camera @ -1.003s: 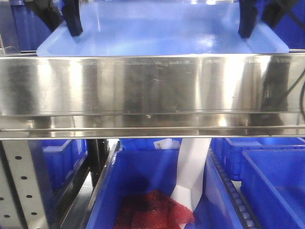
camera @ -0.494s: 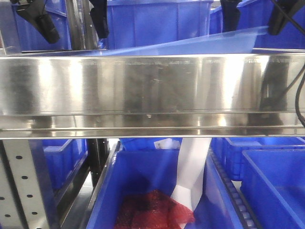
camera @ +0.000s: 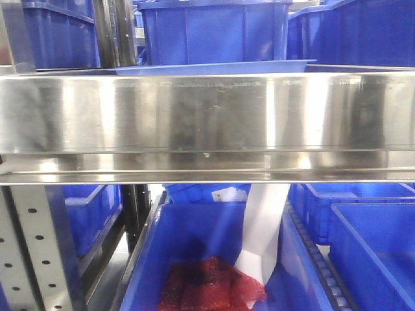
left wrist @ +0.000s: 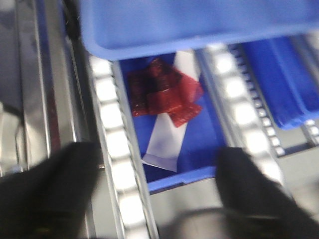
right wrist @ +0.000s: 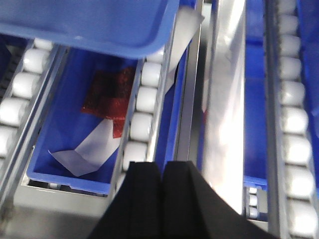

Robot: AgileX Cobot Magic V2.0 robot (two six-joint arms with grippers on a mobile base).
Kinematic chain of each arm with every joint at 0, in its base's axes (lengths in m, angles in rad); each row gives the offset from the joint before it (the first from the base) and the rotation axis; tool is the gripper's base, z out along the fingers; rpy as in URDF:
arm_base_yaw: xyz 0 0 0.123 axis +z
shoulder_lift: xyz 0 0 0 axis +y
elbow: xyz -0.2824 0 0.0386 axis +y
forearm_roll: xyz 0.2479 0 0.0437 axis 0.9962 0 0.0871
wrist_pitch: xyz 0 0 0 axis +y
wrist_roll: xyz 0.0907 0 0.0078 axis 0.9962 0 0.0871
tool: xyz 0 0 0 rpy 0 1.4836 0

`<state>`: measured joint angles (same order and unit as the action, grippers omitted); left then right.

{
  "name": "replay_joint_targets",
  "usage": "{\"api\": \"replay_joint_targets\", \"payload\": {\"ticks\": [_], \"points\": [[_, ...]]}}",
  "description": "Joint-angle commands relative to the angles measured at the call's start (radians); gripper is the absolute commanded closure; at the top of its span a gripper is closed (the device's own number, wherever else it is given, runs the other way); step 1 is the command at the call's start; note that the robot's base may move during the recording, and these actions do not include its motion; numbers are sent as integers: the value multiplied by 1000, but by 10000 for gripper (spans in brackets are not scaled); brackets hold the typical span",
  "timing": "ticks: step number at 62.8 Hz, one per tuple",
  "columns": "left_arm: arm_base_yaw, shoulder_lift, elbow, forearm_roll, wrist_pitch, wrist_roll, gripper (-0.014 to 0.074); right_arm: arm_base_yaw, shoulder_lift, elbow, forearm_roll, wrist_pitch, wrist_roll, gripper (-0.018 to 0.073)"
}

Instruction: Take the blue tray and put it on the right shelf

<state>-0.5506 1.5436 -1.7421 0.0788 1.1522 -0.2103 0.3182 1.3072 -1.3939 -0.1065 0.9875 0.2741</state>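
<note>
Resting on one right shelf (camera: 207, 120): one blue tray (camera: 214, 67).

blue storage bins (camera: 214, 29), perforated upright (camera: 32, 249), roller tracks (right wrist: 294, 124)

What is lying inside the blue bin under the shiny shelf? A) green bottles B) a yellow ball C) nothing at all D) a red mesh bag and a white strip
D: in the front view the blue bin below the steel shelf holds a red mesh bag beside a white strip; both wrist cameras also show them lying in the bin.
</note>
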Motion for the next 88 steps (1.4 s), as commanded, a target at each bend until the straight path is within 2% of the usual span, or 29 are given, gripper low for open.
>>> {"api": "replay_joint_targets", "payload": {"ticks": [1,8,16,30,37,45,50,56,88], "points": [[-35,-120,57,15,-82,3,458,1,-152,96,-23,-124,-14,504],[-75,-259,221,15,-168,3,650,1,-317,266,-24,-213,-14,504],[-99,-420,408,15,-297,3,645,1,-500,457,-24,-301,-20,504],[-103,-761,800,17,-591,10,645,1,-852,773,-24,-464,-112,504],[-103,-928,975,17,-684,10,645,1,-1001,880,-24,-545,-112,504],[-103,-1094,1103,17,-781,10,645,1,-1131,943,-24,-639,-112,504],[-103,-1167,1146,19,-826,10,645,1,-1170,961,-24,-682,-112,504],[-103,-1229,1173,19,-820,10,645,1,-1172,964,-24,-701,-112,504],[-103,-1235,1173,19,-816,10,645,1,-1172,964,-24,-699,-112,504]]}}
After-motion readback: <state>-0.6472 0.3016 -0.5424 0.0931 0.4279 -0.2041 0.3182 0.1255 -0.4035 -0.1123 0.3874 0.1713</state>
